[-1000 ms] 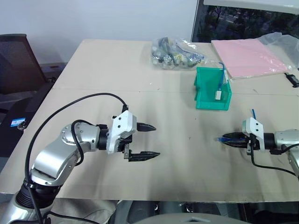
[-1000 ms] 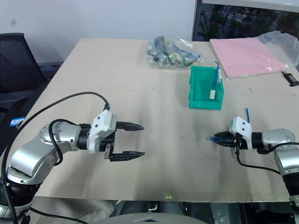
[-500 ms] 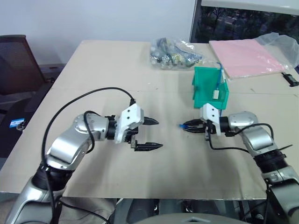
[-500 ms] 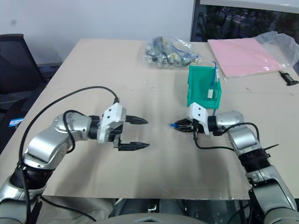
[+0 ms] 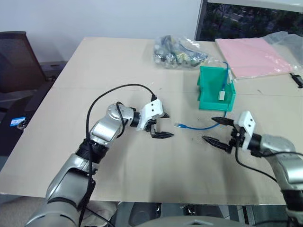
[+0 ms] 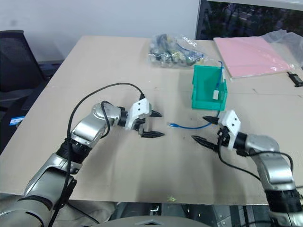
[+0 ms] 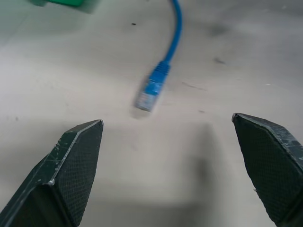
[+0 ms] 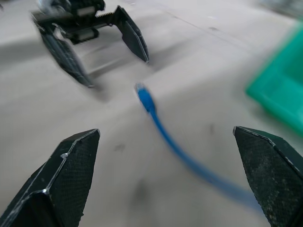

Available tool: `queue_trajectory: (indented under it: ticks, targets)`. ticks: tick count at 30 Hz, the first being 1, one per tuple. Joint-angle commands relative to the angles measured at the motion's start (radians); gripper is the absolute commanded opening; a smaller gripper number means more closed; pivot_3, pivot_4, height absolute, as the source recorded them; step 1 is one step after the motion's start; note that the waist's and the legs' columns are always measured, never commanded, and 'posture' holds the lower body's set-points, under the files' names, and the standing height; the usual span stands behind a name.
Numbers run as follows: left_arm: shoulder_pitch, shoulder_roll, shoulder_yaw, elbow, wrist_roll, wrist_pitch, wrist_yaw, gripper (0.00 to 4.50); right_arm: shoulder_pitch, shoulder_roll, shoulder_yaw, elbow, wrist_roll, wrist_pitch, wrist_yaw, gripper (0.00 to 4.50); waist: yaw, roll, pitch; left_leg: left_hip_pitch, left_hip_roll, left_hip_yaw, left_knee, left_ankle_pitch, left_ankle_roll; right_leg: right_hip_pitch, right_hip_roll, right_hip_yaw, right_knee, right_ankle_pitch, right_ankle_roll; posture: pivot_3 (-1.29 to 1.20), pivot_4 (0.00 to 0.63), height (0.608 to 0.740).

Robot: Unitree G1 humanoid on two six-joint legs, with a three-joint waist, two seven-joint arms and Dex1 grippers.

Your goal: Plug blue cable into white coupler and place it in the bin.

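Note:
The blue cable (image 5: pixel 196 126) lies loose on the table, its plug end (image 7: pixel 151 90) pointing toward my left gripper (image 5: pixel 165 125). That gripper is open, a short gap from the plug. My right gripper (image 5: pixel 209 129) stands open around the cable's other end, holding nothing. The right wrist view shows the cable (image 8: pixel 161 123) running toward the left gripper (image 8: pixel 94 52). The teal-green bin (image 5: pixel 204 90) stands just behind the cable. Inside it hangs a second blue cable with a small white block (image 5: pixel 221 95). The white coupler of the task appears to be that block.
A clear bag of small parts (image 5: pixel 177 52) lies at the back of the table. A pink folder (image 5: pixel 253 56) sits at the back right, and a black chair (image 5: pixel 14 61) stands off the table's left side. Bare tabletop runs to the front edge.
My right gripper carried the blue cable left to the table's middle, opened, let it drop and drew back right. My left gripper moved forward and right toward the plug.

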Motion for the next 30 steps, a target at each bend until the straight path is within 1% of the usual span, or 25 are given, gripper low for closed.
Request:
queue_trajectory:
  ticks: [1,3,6,8,10,12,13,16,17,22,24,27,30]
  targets:
    - [-0.060,-0.053,-0.005,0.104,0.032,-0.085,-0.044,4.50,0.081,0.004,-0.062,-0.119,0.055,0.015,-0.052,4.45,-0.004,0.000,0.000,0.000,0.000,0.000,0.001,0.000,0.000,0.000,0.001,0.000,0.000,0.000,0.000,0.00,0.150,0.740]
    - [-0.094,-0.084,-0.026,0.177,0.064,-0.129,-0.073,4.50,0.135,0.013,-0.073,-0.138,0.046,-0.002,-0.083,4.45,-0.002,0.000,0.000,0.000,0.001,0.001,0.003,-0.003,0.005,0.000,0.001,0.001,0.001,0.000,0.000,0.00,0.150,0.740]
    - [-0.127,-0.103,-0.050,0.248,0.106,-0.162,-0.116,4.50,0.161,0.034,-0.090,-0.161,0.061,-0.009,-0.128,4.45,-0.001,0.000,0.000,0.000,0.001,0.000,0.006,-0.003,0.005,0.000,0.002,0.001,0.002,0.000,0.000,0.00,0.150,0.740]
    - [-0.144,-0.108,-0.057,0.284,0.130,-0.176,-0.129,3.98,0.167,0.039,-0.095,-0.169,0.065,-0.017,-0.146,4.50,-0.001,0.000,0.000,0.000,0.001,0.001,0.006,-0.003,0.005,0.000,0.002,0.001,0.002,0.001,0.000,0.00,0.150,0.740]
    - [-0.155,-0.112,-0.054,0.315,0.148,-0.190,-0.136,3.41,0.173,0.043,-0.097,-0.174,0.066,-0.028,-0.156,4.50,0.000,-0.001,0.000,0.000,0.001,0.001,0.007,-0.003,0.006,0.000,0.002,0.001,0.002,0.001,0.001,0.00,0.150,0.740]
    - [-0.159,-0.118,-0.049,0.337,0.159,-0.199,-0.141,2.43,0.183,0.040,-0.094,-0.180,0.069,-0.024,-0.162,4.50,-0.001,-0.001,0.000,0.000,0.001,0.001,0.007,-0.003,0.006,0.000,0.002,0.001,0.002,0.001,0.001,0.00,0.150,0.740]
    - [-0.160,-0.122,-0.047,0.347,0.163,-0.202,-0.141,2.15,0.190,0.036,-0.090,-0.183,0.072,-0.019,-0.163,4.50,0.000,-0.001,0.000,0.000,0.001,0.001,0.007,-0.003,0.006,0.000,0.002,0.002,0.002,0.001,0.001,0.00,0.150,0.740]
    - [-0.160,-0.136,-0.036,0.363,0.168,-0.227,-0.141,0.64,0.202,0.032,-0.083,-0.191,0.081,-0.013,-0.166,4.50,-0.001,-0.001,0.000,-0.001,0.001,0.000,0.006,-0.003,0.006,0.000,0.002,0.002,0.001,0.001,0.001,0.00,0.150,0.740]
    - [-0.159,-0.145,-0.026,0.365,0.163,-0.232,-0.138,0.03,0.205,0.034,-0.082,-0.193,0.085,-0.011,-0.169,4.50,-0.001,-0.001,0.000,-0.001,0.001,0.000,0.006,-0.003,0.006,0.000,0.002,0.002,0.001,0.001,0.001,0.00,0.150,0.740]
    - [-0.140,-0.185,0.034,0.321,0.104,-0.213,-0.147,0.03,0.230,0.047,-0.061,-0.231,0.179,0.072,-0.179,4.50,0.003,-0.001,0.000,-0.001,0.000,0.000,0.006,-0.004,0.006,0.000,0.001,0.002,0.001,0.000,0.002,0.00,0.150,0.740]
    - [-0.113,-0.202,0.085,0.219,-0.003,-0.054,-0.187,0.03,0.240,0.052,-0.062,-0.256,0.288,0.156,-0.191,4.50,0.001,-0.001,0.000,-0.002,0.000,0.000,0.007,-0.004,0.007,0.000,0.000,0.003,0.001,0.000,0.002,0.00,0.150,0.740]
    - [-0.091,-0.223,0.170,0.052,-0.215,0.298,-0.216,0.03,0.247,0.076,-0.058,-0.281,0.466,0.262,-0.217,4.50,0.000,-0.001,0.000,-0.002,0.001,0.000,0.008,-0.004,0.007,0.000,0.000,0.003,0.002,0.001,0.002,0.00,0.150,0.740]
    - [-0.066,-0.205,0.197,-0.062,-0.336,0.505,-0.234,0.03,0.230,0.093,-0.051,-0.278,0.583,0.321,-0.240,4.50,-0.002,-0.001,0.000,-0.001,0.001,-0.001,0.008,-0.004,0.008,0.001,-0.001,0.002,0.003,0.001,0.001,0.00,0.150,0.740]
